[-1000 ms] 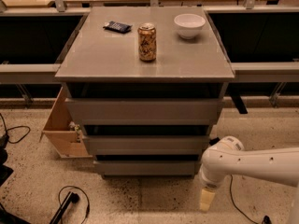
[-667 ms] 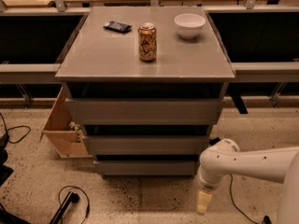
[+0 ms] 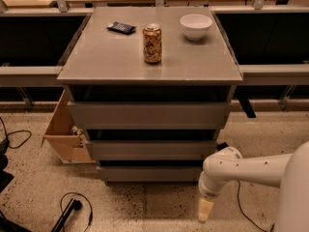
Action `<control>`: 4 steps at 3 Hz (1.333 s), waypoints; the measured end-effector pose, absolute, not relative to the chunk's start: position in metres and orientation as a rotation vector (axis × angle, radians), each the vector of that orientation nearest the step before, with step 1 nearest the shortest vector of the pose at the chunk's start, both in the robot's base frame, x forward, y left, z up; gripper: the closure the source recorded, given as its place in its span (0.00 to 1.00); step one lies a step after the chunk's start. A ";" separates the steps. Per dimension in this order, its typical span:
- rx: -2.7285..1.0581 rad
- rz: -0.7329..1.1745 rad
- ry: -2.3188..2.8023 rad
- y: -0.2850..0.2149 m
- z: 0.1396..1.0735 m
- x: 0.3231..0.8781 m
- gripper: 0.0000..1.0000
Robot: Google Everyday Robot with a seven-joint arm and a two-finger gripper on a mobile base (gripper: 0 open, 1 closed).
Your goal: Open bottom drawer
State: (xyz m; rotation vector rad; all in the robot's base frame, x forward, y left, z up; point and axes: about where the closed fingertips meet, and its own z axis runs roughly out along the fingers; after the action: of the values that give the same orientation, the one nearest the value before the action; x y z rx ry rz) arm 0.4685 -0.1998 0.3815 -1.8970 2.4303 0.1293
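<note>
Bottom drawer (image 3: pixel 149 173) up-left of tool (image 3: pixel 204 211), apart.

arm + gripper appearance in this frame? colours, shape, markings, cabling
The arm is glossy white, with smooth, rounded tubular shells, a bulbous joint and a few small dark dots along the link. No external cabling or sleeve shows on it. The gripper, low near the floor off the right end of the bottom drawer as seen here, is pale cream and narrower than the arm.

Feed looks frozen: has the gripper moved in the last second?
Yes. The gripper, below-right of the bottom drawer, has edged left toward its right end.
</note>
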 end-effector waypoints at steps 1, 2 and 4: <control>-1.948 0.216 2.345 -0.166 0.339 0.485 0.00; -2.010 0.226 2.243 -0.135 0.294 0.512 0.00; -2.061 0.133 2.173 -0.110 0.260 0.554 0.00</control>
State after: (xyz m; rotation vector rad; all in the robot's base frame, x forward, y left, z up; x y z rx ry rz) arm 0.5545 -0.1103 0.2596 -2.0610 2.1726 0.1333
